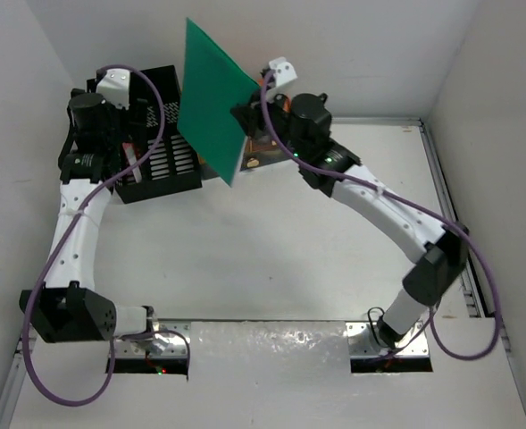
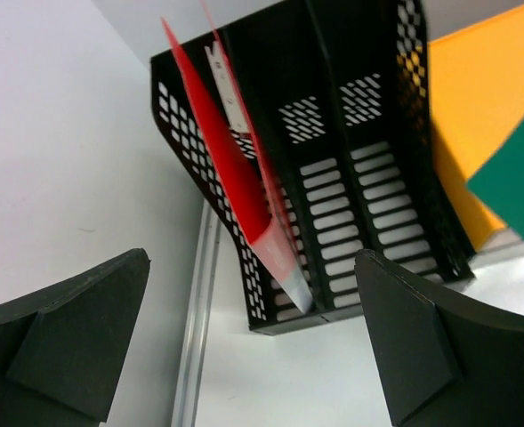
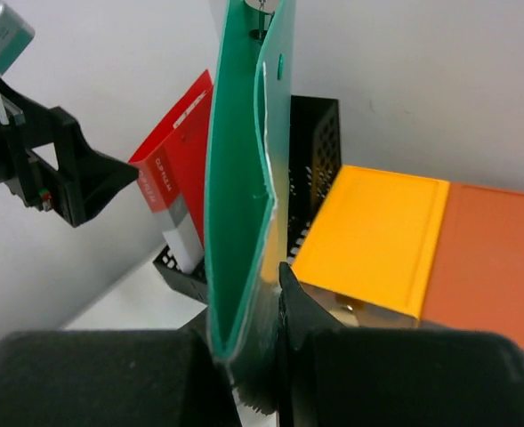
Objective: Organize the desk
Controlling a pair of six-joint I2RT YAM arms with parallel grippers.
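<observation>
Folder filing, mid-step. My right gripper [image 3: 253, 356] is pinched tight on the right-hand edge of the green folder [image 1: 211, 98]. It holds the folder up on edge and tilted, clear of the desk [image 1: 271, 268], at about eleven o'clock in the overhead view. My left gripper [image 2: 253, 347] hangs with its fingers spread wide and nothing between them, looking down on the black file rack [image 1: 160, 165] at ten o'clock.

Rack: I count three slots from the left wrist view. A red folder [image 2: 235, 178] leans in the slot on the nine o'clock side. The other two look empty. An orange box [image 3: 377, 236] sits just beside the rack, toward three o'clock.

Desk: a broad white top running from my arm bases at six o'clock to the far wall at twelve. Rack and box stand along its far edge.

Judgement: the step in hand is bringing the green folder to a free slot. The next move calls for swinging it toward nine o'clock, squaring it with the dividers, then lowering it edge first. The sheet is thin and bows in my grip, so a corner could snag on a divider. My free left fingers could steady it.
</observation>
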